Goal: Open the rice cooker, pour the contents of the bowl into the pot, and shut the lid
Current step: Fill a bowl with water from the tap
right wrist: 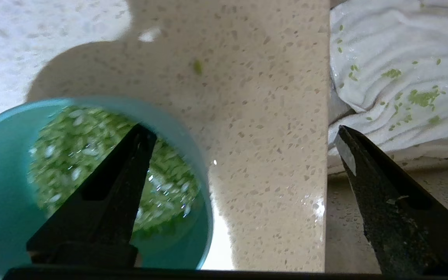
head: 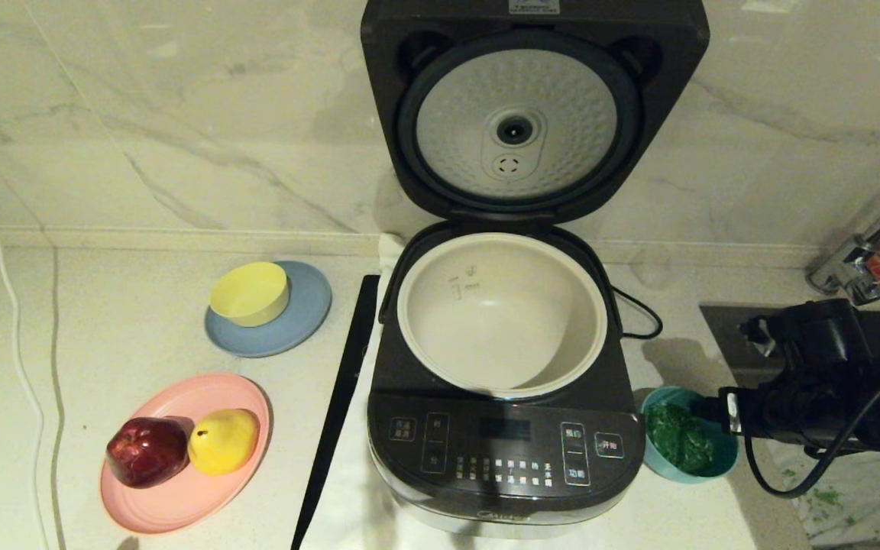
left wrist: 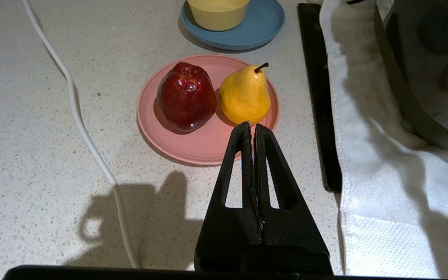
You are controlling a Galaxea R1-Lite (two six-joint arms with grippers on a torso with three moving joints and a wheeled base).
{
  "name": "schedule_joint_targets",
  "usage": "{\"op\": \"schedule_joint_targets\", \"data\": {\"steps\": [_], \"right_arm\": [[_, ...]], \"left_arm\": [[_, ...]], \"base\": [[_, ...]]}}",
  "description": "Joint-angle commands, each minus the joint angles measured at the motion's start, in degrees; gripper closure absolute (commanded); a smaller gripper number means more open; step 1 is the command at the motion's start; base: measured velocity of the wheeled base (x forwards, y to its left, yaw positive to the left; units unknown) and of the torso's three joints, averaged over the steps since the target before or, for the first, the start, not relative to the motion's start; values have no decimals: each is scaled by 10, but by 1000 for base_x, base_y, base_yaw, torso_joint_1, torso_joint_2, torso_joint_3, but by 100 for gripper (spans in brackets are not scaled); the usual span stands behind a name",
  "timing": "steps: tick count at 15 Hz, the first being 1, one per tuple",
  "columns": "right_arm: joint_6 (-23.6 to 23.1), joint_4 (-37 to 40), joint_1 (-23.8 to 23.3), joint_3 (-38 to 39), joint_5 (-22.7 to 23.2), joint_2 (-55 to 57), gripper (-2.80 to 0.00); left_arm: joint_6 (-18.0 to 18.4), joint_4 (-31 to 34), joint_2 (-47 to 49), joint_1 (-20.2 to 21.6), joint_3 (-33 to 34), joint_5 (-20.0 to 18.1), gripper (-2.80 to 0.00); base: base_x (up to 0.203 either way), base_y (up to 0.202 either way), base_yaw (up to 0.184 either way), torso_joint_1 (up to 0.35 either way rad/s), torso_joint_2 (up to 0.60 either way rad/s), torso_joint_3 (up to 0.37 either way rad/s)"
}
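The rice cooker point(head: 501, 451) stands in the middle of the counter with its lid point(head: 516, 122) swung upright, silver dimpled underside showing. The cream pot point(head: 448, 321) inside looks empty. The teal bowl point(head: 688, 443) holding chopped green sits on the counter just right of the cooker's front. My right gripper point(head: 715, 416) is open at the bowl's right rim. In the right wrist view one of the right gripper's point(right wrist: 243, 130) fingers is over the inside of the bowl point(right wrist: 6, 175), the other wide outside it, nothing gripped. My left gripper point(left wrist: 252, 124) is shut and empty, hanging near the pink plate point(left wrist: 193, 147).
The pink plate point(head: 180, 489) carries a red apple point(head: 147, 451) and a yellow pear point(head: 224, 441). A yellow bowl point(head: 249, 292) sits on a grey-blue plate point(head: 302, 321). A black strip point(head: 341, 405) lies left of the cooker. A white cloth point(right wrist: 395, 70) flecked with green lies right of the bowl.
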Motion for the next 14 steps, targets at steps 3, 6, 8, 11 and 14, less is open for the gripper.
{"op": "schedule_joint_targets", "data": {"steps": [3, 6, 8, 11, 14], "right_arm": [[1, -1, -3, 1, 0, 17, -280], [1, -1, -6, 2, 0, 21, 0], [1, -1, -6, 2, -1, 23, 0], [1, -1, -6, 3, -1, 22, 0], [3, -2, -6, 11, 0, 22, 0]], "left_arm": [[0, 0, -1, 0, 2, 0, 0], [-1, 0, 0, 0, 2, 0, 0], [0, 0, 0, 0, 2, 0, 0], [-1, 0, 0, 0, 2, 0, 0], [0, 0, 0, 0, 2, 0, 0]], "base": [[0, 0, 0, 0, 0, 0], [0, 0, 0, 0, 0, 0], [0, 0, 0, 0, 0, 0], [0, 0, 0, 0, 0, 0], [0, 0, 0, 0, 0, 0]]}}
